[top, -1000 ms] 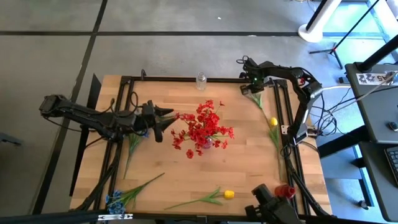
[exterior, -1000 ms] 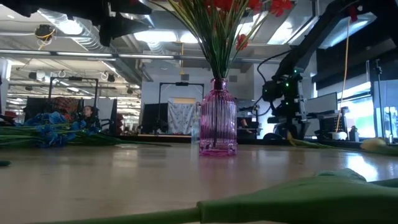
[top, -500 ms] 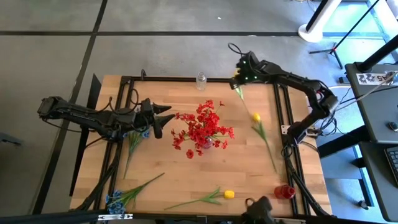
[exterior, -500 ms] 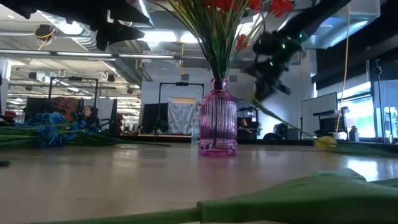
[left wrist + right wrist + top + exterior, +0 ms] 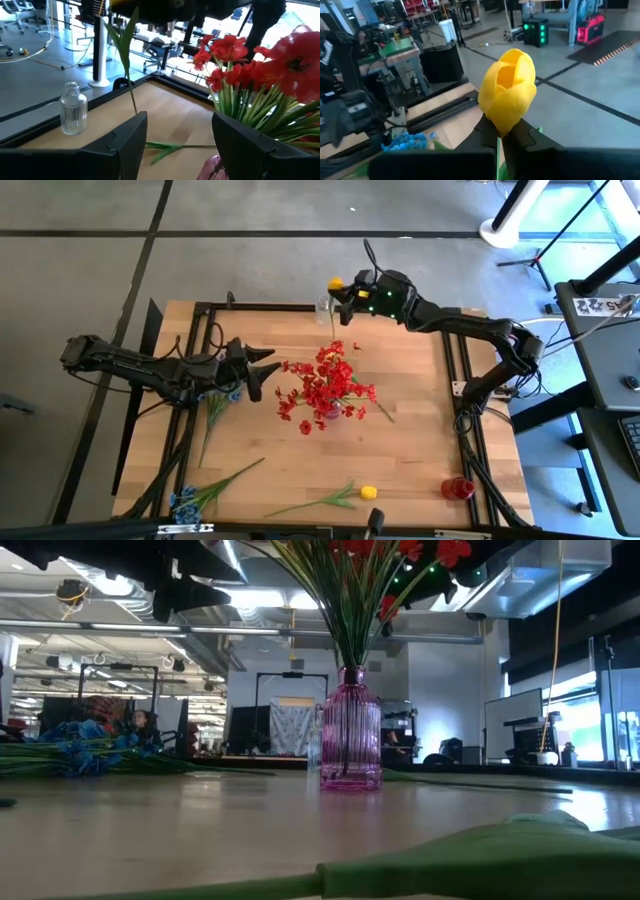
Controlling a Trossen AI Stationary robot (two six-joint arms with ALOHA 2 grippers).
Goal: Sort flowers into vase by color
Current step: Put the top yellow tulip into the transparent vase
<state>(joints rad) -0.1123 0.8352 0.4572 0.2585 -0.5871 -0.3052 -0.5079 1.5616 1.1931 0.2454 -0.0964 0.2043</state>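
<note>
One yellow tulip (image 5: 336, 282) lifted off the right of the bench (image 5: 270, 470); right fingers (image 5: 352, 292) clamped on it, now beside the clear vase (image 5: 323, 308); left fingers (image 5: 268, 370) idle, half open.

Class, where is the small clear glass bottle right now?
In the high view the clear glass bottle stands at the table's far edge near the middle, beside the right gripper, beyond the red flowers.

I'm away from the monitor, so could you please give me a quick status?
Right gripper shut on yellow tulip, raised by clear vase. Left gripper open, idle beside red bouquet. Nothing blocking.
</note>
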